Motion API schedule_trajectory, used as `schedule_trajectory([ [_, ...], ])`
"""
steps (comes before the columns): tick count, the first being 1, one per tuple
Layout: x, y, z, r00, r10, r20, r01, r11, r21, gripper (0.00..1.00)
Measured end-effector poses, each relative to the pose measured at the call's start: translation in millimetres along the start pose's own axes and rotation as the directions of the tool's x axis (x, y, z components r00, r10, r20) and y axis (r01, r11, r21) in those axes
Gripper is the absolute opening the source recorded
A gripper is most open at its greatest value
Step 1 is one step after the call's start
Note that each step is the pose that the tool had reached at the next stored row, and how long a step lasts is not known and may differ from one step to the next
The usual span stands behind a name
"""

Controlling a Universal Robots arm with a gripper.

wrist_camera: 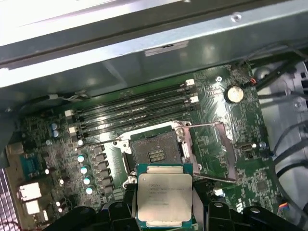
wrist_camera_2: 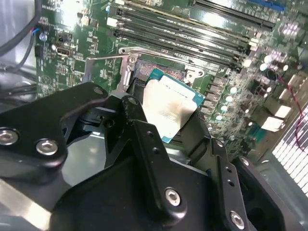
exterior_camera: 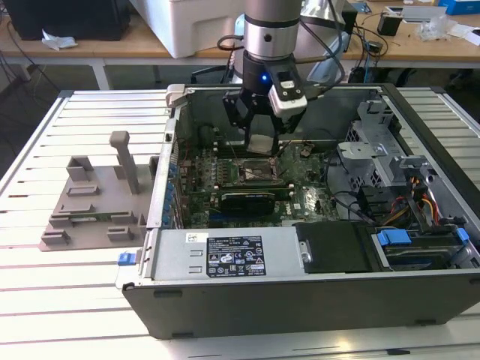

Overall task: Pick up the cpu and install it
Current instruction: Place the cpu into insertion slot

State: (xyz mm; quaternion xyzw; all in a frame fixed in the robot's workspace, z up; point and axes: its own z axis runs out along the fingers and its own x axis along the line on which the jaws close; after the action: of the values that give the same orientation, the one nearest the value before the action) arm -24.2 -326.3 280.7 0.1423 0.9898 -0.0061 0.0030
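Note:
The cpu (wrist_camera: 164, 195), a flat square chip with a silver top and green edge, is clamped by its sides between my black fingers (wrist_camera: 201, 211) in the first wrist view. My gripper (exterior_camera: 262, 146) hangs inside the open computer case, just above the motherboard. The black-framed socket (wrist_camera: 155, 153) lies bare beneath and slightly ahead of the chip, with its metal load plate (wrist_camera: 214, 147) flipped open to one side. In the second wrist view the cpu (wrist_camera_2: 168, 108) sits tilted over the socket (wrist_camera_2: 144, 72), and my gripper (wrist_camera_2: 166, 126) is shut on it.
Memory slots (wrist_camera: 139, 113) run beside the socket. A black memory module stands just in front of the socket. The case wall (exterior_camera: 225, 94) rises behind; a drive cage and cables (exterior_camera: 390, 165) fill the exterior view's right. A grey fixture (exterior_camera: 97, 202) stands outside the case.

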Motion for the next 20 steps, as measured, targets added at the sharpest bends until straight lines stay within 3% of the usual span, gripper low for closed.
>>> schedule_trajectory([
  [6,0.0,0.0,0.2,0.9955,0.095,-0.0009,-0.095,0.9955,0.0010,0.55],
  [11,-0.1,0.0,0.2,0.9861,0.166,-0.0013,-0.166,0.9861,0.0026,0.55],
  [14,-0.2,0.0,0.3,0.9745,0.224,-0.0017,-0.224,0.9745,0.0034,0.55],
  [18,-0.3,0.1,0.4,0.9624,0.271,-0.0020,-0.271,0.9624,0.0041,0.55],
  [20,-0.3,0.1,0.5,0.9509,0.309,-0.0021,-0.309,0.9509,0.0049,0.55],
])
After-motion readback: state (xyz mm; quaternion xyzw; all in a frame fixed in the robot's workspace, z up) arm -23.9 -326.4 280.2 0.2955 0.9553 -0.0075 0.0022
